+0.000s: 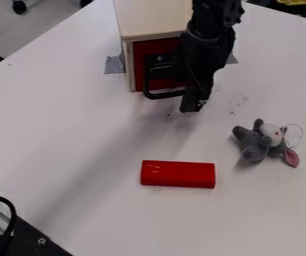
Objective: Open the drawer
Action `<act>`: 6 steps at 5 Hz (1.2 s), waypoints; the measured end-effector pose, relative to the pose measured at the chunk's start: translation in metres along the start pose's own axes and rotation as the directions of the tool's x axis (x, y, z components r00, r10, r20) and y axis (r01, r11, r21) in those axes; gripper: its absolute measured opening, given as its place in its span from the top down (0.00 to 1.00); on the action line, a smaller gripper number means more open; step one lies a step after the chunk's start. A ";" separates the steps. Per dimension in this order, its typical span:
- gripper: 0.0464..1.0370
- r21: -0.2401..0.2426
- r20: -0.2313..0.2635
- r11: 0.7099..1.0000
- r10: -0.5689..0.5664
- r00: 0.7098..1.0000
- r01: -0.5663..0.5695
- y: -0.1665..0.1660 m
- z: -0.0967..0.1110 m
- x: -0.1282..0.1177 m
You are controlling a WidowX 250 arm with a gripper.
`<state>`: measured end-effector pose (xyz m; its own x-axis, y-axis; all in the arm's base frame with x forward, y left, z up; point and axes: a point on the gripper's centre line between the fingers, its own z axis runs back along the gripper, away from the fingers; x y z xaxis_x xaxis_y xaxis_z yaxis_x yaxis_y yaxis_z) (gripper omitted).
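Note:
The black gripper hangs down in front of the wooden drawer box, low over the white table, at the right part of the drawer's front. The red drawer front stands close under the box's top edge and looks closed. A black looped handle juts out from it, and its right end meets the gripper in the view; whether they touch, I cannot tell. The arm covers the right side of the red front.
A red block lies on the white table in front of the drawer box. To the right is a grey plush toy with pink ears. Grey tape sits beside the box. Black equipment occupies the lower left corner.

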<state>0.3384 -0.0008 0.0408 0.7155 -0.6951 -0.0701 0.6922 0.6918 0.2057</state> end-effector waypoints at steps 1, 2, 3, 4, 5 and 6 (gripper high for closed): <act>0.04 0.018 -0.010 1.000 -0.009 1.000 0.009 -0.004 -0.008 0.009; 0.07 0.022 -0.039 1.000 -0.011 0.999 0.012 -0.006 -0.021 0.009; 0.35 0.025 -0.040 1.000 -0.010 0.999 0.011 -0.004 -0.025 0.012; 0.65 0.019 -0.046 1.000 -0.008 0.999 0.009 -0.002 -0.024 0.011; 0.87 0.011 -0.044 1.000 -0.007 0.999 0.008 0.000 -0.024 0.009; 0.92 -0.023 -0.046 1.000 -0.008 0.999 0.007 -0.001 -0.025 0.005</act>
<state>0.3442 -0.0002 0.0158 0.7133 -0.6911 -0.1163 0.6994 0.6911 0.1824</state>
